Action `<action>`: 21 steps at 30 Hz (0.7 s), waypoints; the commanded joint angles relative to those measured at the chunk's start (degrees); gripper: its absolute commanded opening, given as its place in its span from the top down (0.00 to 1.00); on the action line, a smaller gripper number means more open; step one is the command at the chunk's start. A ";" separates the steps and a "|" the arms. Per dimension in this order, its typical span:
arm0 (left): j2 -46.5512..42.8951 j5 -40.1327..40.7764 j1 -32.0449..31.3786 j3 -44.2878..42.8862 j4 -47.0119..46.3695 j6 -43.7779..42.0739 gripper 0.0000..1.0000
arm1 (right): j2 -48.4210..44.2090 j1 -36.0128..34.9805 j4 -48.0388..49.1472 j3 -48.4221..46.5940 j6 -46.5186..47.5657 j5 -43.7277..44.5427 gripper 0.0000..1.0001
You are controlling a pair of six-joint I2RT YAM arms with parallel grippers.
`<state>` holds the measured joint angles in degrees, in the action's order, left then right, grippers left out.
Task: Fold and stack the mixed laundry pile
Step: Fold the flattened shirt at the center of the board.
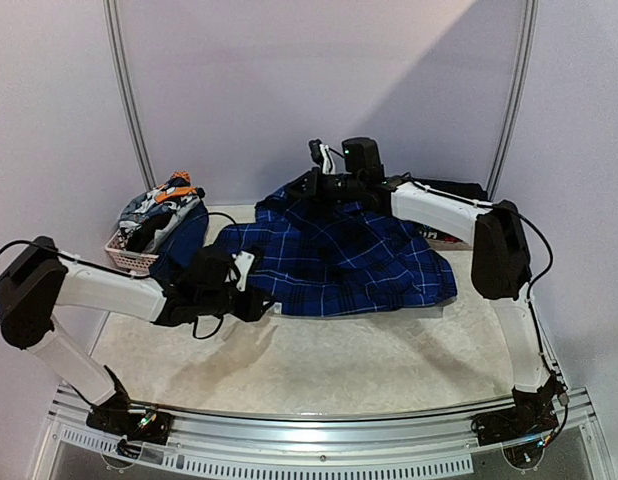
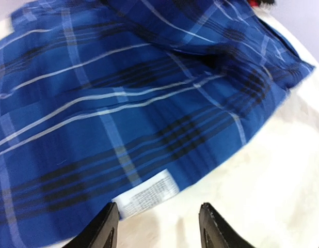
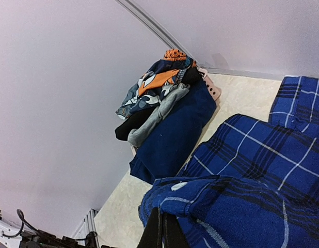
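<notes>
We cannot see the far edge of the blue plaid shirt (image 1: pixel 349 260) in the overhead view, because the right end effector (image 1: pixel 321 186) and its wrist block sit in front of it at upper centre. In the right wrist view the shirt (image 3: pixel 252 170) is cut off by the right and bottom edges. The right end effector (image 3: pixel 162 213) shows there only as two dark fingers pressed together at the bottom edge. Their tips are buried in a bunched fold of the plaid, so we read it as clenched on the shirt.

In the left wrist view the shirt (image 2: pixel 123 103) fills the upper left and runs out of frame on three sides, with a white label at its lower hem. At the upper right of the overhead view a black garment (image 1: pixel 454 190) is mostly hidden behind the right arm, and we cannot tell what it is.

The left end effector (image 2: pixel 157 207) is released. Its fingers stand apart at the bottom of the frame with bare bench (image 2: pixel 262 196) between them, and the labelled hem lies just above them. From overhead, the left end effector (image 1: pixel 251 285) sits at the shirt's lower left corner.

The rest of the laundry pile (image 1: pixel 159 210) is heaped in a pale basket (image 1: pixel 129 258) at centre left, well apart from the right end effector. A dark blue garment (image 3: pixel 172 134) drapes over its side.
</notes>
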<state>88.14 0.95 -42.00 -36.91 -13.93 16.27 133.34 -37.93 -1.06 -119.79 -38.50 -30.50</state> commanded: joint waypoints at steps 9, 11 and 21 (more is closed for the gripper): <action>-18.78 5.66 5.76 13.59 -7.38 7.52 0.28 | 13.16 -4.16 19.00 -1.88 -18.72 3.78 1.00; -19.97 4.98 6.14 13.66 -7.00 7.86 0.28 | 13.71 -5.38 19.14 -1.75 -18.79 5.35 1.00; -23.27 7.60 9.42 14.27 -2.48 11.95 0.26 | 18.64 -8.81 22.43 -0.30 -23.23 11.23 0.99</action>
<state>66.22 6.87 -34.48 -23.66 -18.87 25.08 147.63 -45.60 18.72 -120.46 -58.70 -21.76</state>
